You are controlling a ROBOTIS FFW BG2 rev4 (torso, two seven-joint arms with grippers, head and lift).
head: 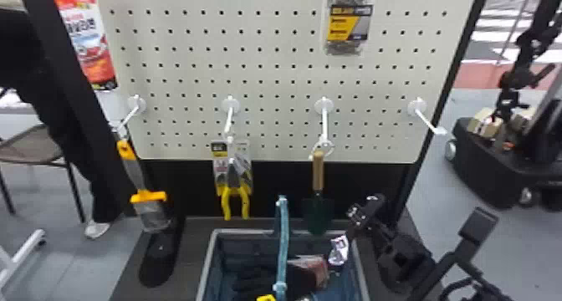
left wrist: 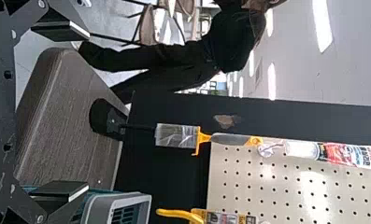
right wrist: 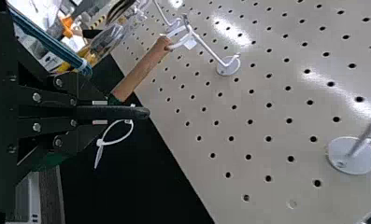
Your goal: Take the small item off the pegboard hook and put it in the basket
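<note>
In the head view my right gripper (head: 368,209) is beside the basket's (head: 208,258) right rim, right of the hanging trowel. The right wrist view shows my right gripper (right wrist: 99,112) shut on a slim black item (right wrist: 134,112); a white zip-tie loop (right wrist: 123,139) hangs at it. The item is off the hooks. My left gripper (left wrist: 85,110) stands open with nothing between its fingers, facing the pegboard's (left wrist: 286,186) left side. Part of the basket (left wrist: 143,199) shows low in the left wrist view.
A wooden-handled trowel (head: 318,170), yellow-handled pliers (head: 235,197) and an orange-trimmed tool (head: 146,197) hang from hooks. The far-right hook (head: 427,121) is bare. A blue handle (head: 282,241) arches over the basket, which holds gloves and a shiny packet (head: 338,250).
</note>
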